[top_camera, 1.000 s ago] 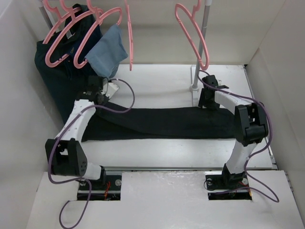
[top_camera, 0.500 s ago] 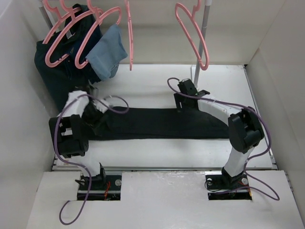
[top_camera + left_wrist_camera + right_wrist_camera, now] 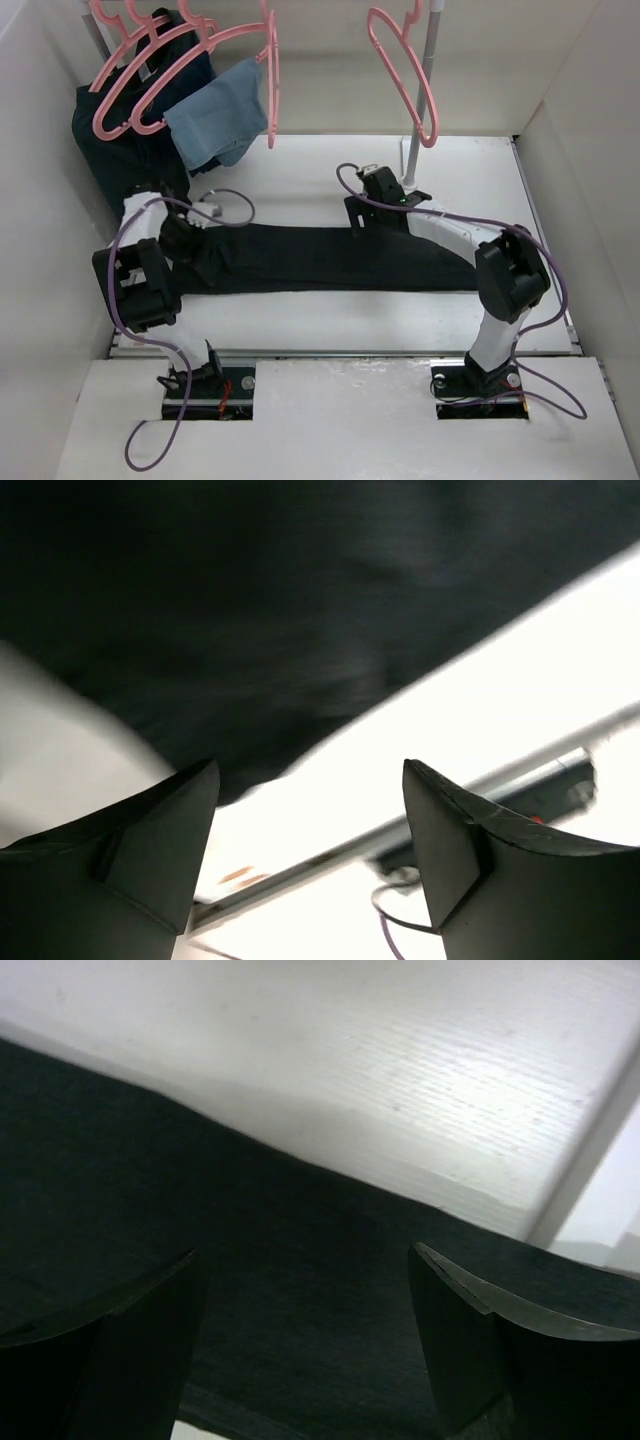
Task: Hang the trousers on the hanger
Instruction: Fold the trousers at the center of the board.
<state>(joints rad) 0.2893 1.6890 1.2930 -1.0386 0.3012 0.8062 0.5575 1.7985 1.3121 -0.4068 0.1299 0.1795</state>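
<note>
The trousers [image 3: 320,258] lie flat on the table [image 3: 320,315], a dark band running from 9 to 3 o'clock in the overhead view. They look narrower and tidier at the 9 o'clock end than a second ago, when that end splayed wider. Only my left arm has let go in that second. My left gripper [image 3: 310,865], which was pinched shut by the far left corner, has pulled back over the 9 o'clock end and now stands well open with nothing between its fingers, the cloth's edge and bare table showing beneath. My right gripper [image 3: 305,1355] has slid from the 3 o'clock side along the far edge to about the band's 12 o'clock point; its jaws are spread wide too, empty, over black cloth. I read that as straightening finished and a fresh grasp coming. The hanger [image 3: 425,135] hangs bare at 1 o'clock, well apart from the trousers, so the hanging itself is not begun. My left arm is folded tight, elbow back at 8 o'clock; my right reaches long and low across the cloth.
</note>
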